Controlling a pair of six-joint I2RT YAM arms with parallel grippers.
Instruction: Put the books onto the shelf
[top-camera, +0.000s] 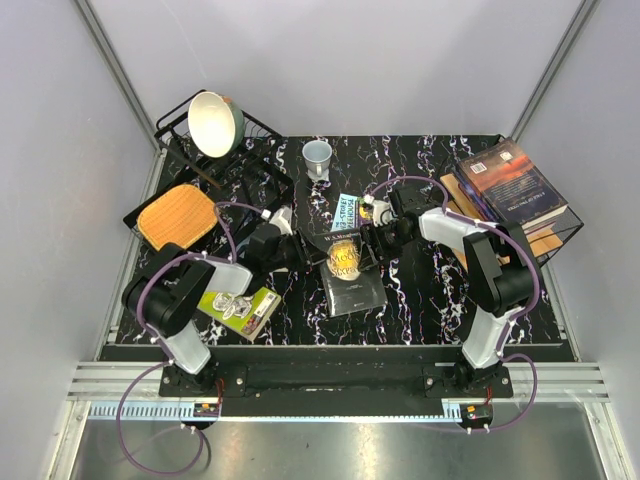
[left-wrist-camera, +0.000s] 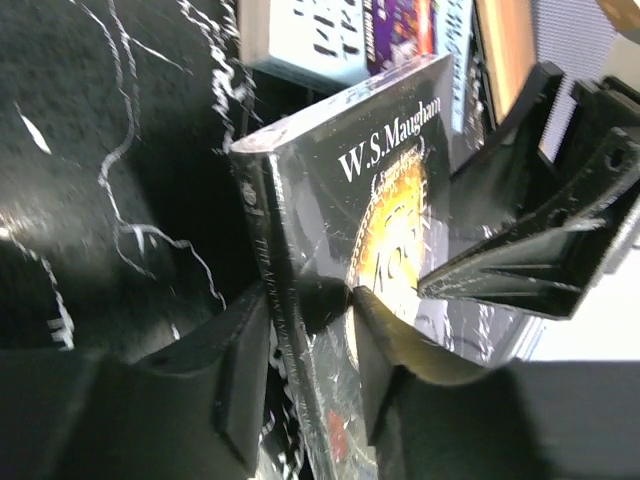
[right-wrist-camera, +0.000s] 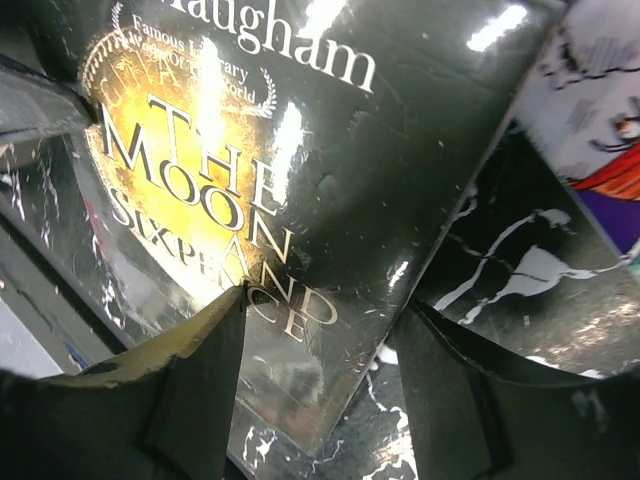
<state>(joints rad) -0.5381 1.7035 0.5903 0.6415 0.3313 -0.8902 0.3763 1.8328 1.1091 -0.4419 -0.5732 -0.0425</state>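
Pinching the spine edge of the black Moon and Sixpence paperback (top-camera: 345, 265), the left gripper (left-wrist-camera: 305, 340) clamps it mid-table (top-camera: 430, 295). The right gripper (right-wrist-camera: 320, 340) straddles the opposite corner, jaws apart. The shelf (top-camera: 548, 238) stands well apart, far right.

I run two matching arms. My left arm (top-camera: 225, 275) and right arm (top-camera: 445, 225) have white shells between bulky black joints. Purple cables (top-camera: 120, 425) loop out from black bases (top-camera: 190, 380). The fingers (left-wrist-camera: 245, 370) are matte black ribbed plastic, and one pad (right-wrist-camera: 190, 345) is yellowed.
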